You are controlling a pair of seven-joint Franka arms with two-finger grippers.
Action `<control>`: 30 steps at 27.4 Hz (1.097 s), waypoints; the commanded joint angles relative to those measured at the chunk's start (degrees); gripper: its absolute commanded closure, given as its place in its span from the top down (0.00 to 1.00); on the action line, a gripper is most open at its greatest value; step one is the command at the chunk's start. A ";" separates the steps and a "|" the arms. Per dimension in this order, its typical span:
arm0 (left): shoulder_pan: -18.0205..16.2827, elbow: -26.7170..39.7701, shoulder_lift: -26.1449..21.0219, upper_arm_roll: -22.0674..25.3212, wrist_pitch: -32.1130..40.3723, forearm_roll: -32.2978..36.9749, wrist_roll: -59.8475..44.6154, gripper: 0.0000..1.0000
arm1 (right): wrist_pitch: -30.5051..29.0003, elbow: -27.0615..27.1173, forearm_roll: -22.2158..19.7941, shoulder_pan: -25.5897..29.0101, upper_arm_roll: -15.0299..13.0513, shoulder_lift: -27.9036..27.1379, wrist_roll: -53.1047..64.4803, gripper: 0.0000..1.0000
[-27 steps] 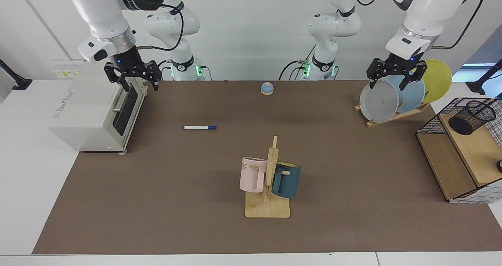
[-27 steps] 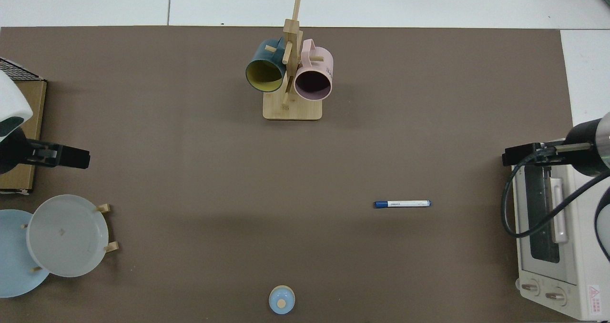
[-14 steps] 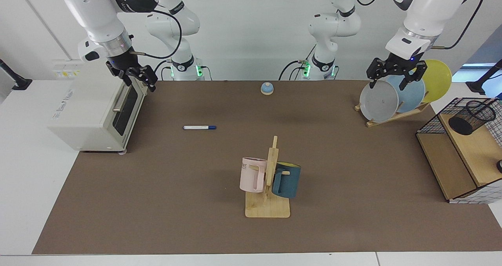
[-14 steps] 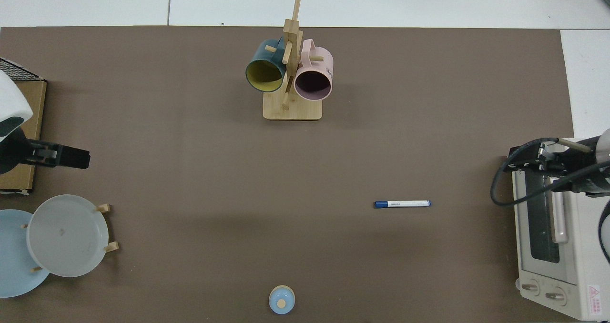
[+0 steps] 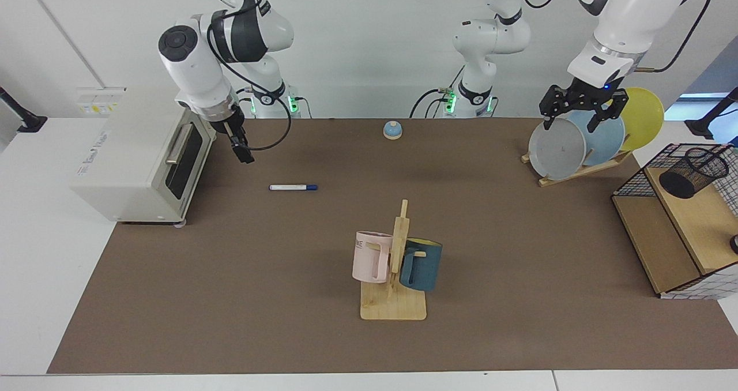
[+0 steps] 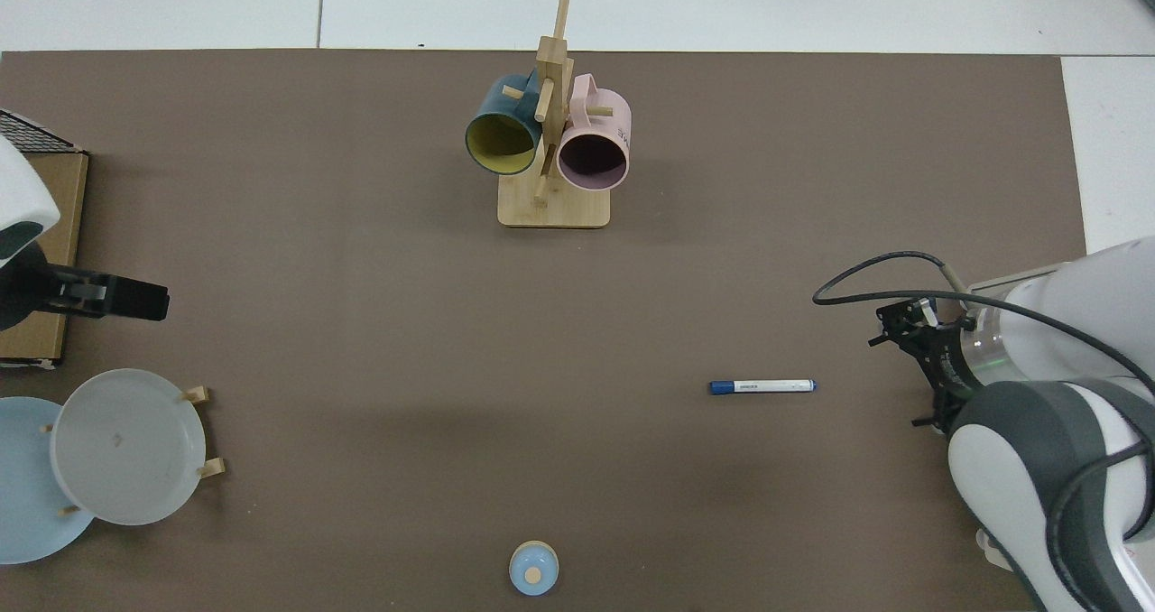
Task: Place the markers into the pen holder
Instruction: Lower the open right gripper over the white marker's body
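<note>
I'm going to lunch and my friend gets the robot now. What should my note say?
Right hand: in the air beside the toaster oven, short of the marker, with nothing seen in it.
Left hand: open and empty over the plate rack; that arm waits.
The marker lies flat on the brown mat. The pen holder sits upright on the wire-and-wood shelf at the table's other end.
Done: nothing yet.
Left: grab the marker, carry it across, drop it in the pen holder.

A wooden mug rack (image 5: 394,299) holding a pink mug (image 5: 372,256) and a blue mug (image 5: 421,264) stands on the brown counter (image 5: 230,299), flanked by a toaster oven (image 5: 138,160), a plate rack (image 5: 576,172) and a small bell (image 5: 392,130).
</note>
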State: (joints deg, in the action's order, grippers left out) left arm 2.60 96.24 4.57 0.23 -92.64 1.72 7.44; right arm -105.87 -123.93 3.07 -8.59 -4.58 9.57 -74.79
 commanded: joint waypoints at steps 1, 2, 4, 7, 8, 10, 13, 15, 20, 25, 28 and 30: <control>0.21 1.49 1.14 -0.40 0.27 0.22 0.30 1.00 | -6.00 -6.66 1.06 -0.45 0.10 0.98 -10.63 1.00; 0.56 1.67 1.15 -0.40 0.27 0.22 0.38 1.00 | -6.97 -7.37 1.84 -0.90 0.10 0.45 -11.77 1.00; 1.00 1.76 1.15 -0.49 0.27 -0.04 0.47 1.00 | -9.08 -8.51 5.70 -0.46 0.01 -0.42 -14.32 1.00; 2.67 1.85 1.15 -0.40 0.27 -0.49 1.35 1.00 | -11.63 -9.74 7.48 -0.63 0.01 -1.57 -16.53 1.00; 3.20 2.11 1.15 -0.40 0.01 -0.57 1.61 1.00 | -12.68 -10.27 7.48 -0.90 0.01 -2.01 -16.53 1.00; 3.46 2.55 1.15 -0.58 -0.52 -0.57 1.97 1.00 | -16.01 -11.85 7.56 -1.42 0.10 -2.89 -16.71 1.00; 4.60 2.55 1.15 -0.58 -0.43 -0.66 2.84 1.00 | -21.29 -13.70 7.74 -3.27 0.01 -4.82 -17.41 1.00; 4.69 2.55 1.15 -0.66 -0.17 -0.66 2.94 1.00 | -23.50 -13.88 8.00 -3.45 0.01 -6.57 -17.41 1.00; 4.61 2.99 1.15 -0.40 0.36 -2.77 4.42 1.00 | -25.08 -14.06 8.09 -3.54 0.01 -8.08 -15.48 1.00; 4.35 3.43 1.32 -0.31 0.18 -2.86 8.90 1.00 | -25.17 -14.23 8.18 -3.18 0.01 -9.48 -10.30 1.00; 3.99 3.69 1.32 -0.31 0.18 -2.86 12.24 1.00 | -25.43 -14.49 8.18 -3.27 0.01 -10.10 -9.24 1.00; 3.99 3.87 1.32 -0.31 0.18 -3.03 14.26 1.00 | -26.83 -15.37 8.18 -3.27 0.01 -10.19 -8.45 1.00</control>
State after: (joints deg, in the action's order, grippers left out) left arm 6.95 98.27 4.57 -0.39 -92.55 -0.13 16.61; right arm -129.50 -137.66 10.11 -12.27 -4.63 0.02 -86.84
